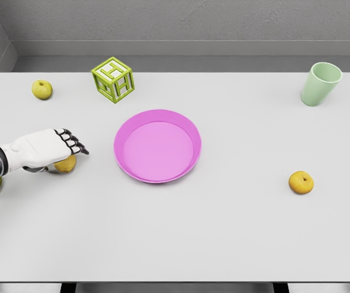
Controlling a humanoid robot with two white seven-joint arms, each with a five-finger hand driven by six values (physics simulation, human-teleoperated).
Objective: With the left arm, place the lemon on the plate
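My left robot hand [55, 149] sits over the lemon [65, 163] at worktop [223, 232] left, fingers extended past it, grip unconfirmed. Lemon on the worktop, just left of the pink plate [157, 146], apart from it.

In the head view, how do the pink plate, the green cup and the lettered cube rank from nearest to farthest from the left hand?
From the left hand:
1. Pink plate, just to its right, table centre.
2. Lettered cube, behind the plate, toward the back edge.
3. Green cup, far right back corner.
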